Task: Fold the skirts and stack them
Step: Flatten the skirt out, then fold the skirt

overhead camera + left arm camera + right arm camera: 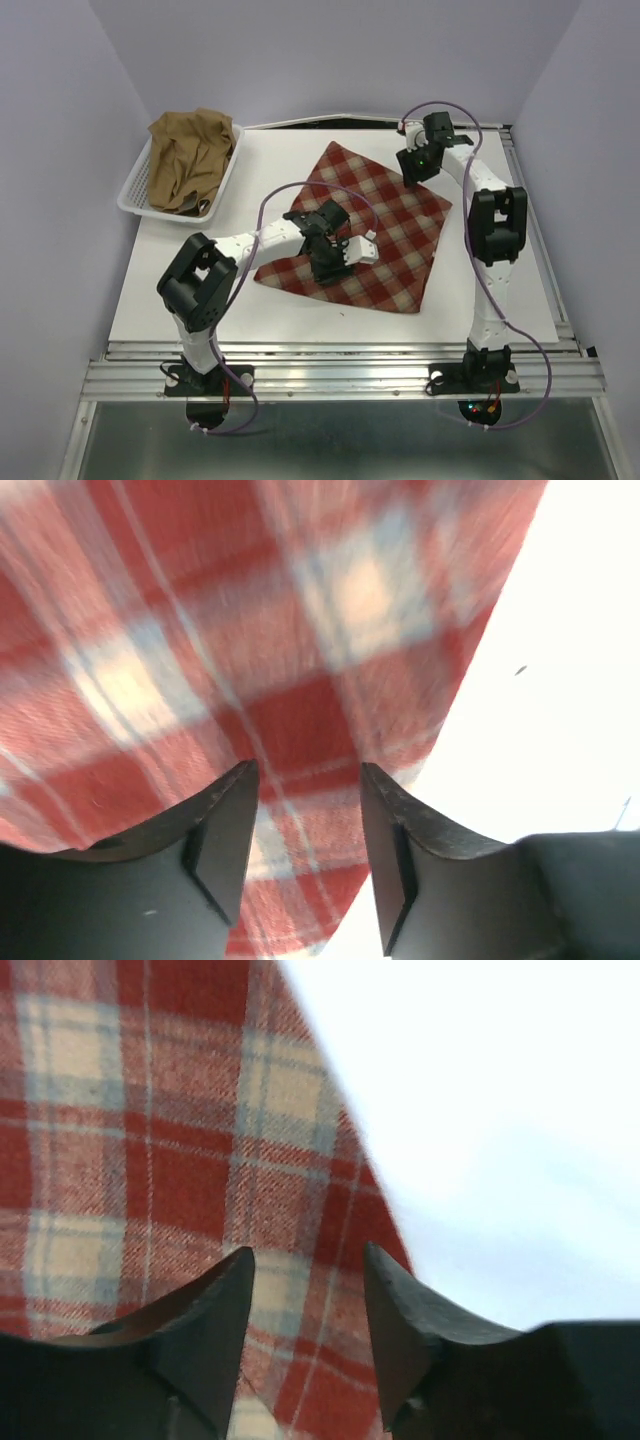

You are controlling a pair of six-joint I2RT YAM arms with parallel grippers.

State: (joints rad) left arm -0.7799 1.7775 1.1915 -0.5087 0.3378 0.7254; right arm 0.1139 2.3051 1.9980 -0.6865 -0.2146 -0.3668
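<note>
two open grippers over a spread plaid skirt

dark fingers (225, 840) of the left gripper (307, 770) fill the bottom of the left wrist view, moderately parted with nothing pinched between them. the plaid skirt (395, 245) lies flat just beyond their tips, and its edge meets the bare white worktop (150, 290) to the right. the right gripper (307, 1252) stands likewise parted and empty, with plaid under and ahead of its tips.

seen from above, the plaid skirt is spread as a single diamond across the middle of the worktop, towards the right edge. the left gripper hangs over its near left part and the right gripper over its far right edge. the tan skirt (190, 155) sits crumpled in a white mesh basket (128, 197) at the far left corner, well apart from both grippers.
</note>
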